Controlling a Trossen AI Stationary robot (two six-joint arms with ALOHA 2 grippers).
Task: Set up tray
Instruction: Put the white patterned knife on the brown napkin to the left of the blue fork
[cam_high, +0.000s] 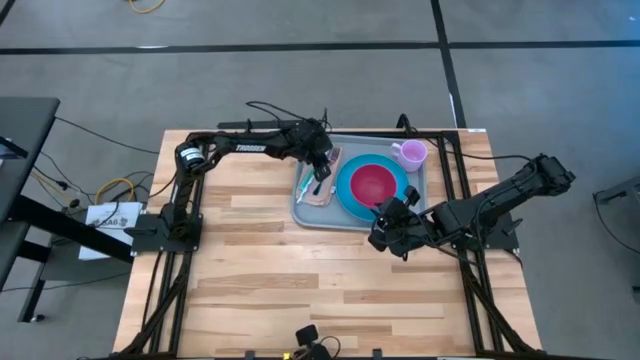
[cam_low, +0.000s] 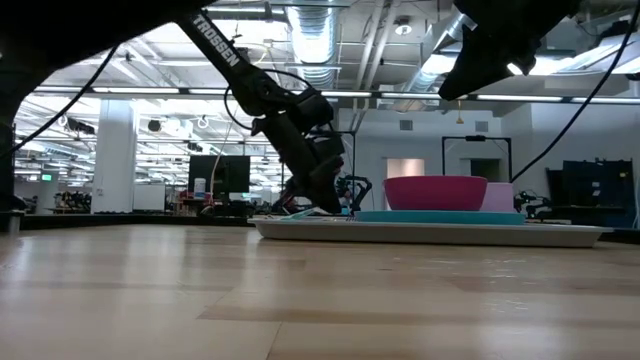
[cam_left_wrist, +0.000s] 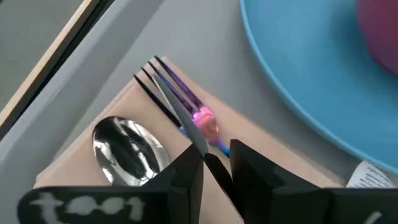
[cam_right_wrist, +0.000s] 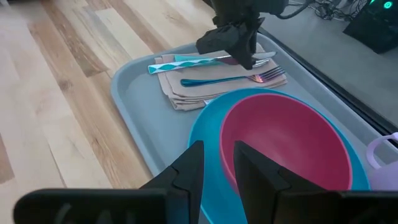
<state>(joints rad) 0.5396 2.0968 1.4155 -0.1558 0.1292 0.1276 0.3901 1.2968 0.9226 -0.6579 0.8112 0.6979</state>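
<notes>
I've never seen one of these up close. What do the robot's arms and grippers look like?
Both arms are black, jointed links with loose black cables. The left arm carries white TROSSEN lettering. The left gripper and the right gripper each end in two flat, dark, blocky fingers.

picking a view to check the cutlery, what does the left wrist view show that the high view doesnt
Only the left wrist view shows the spoon bowl and fork tines clearly on the napkin, with the left gripper partly open over a thin utensil. Only the high view shows the lilac mug, the right gripper and the wooden table. Both show the tray and blue plate.
</notes>
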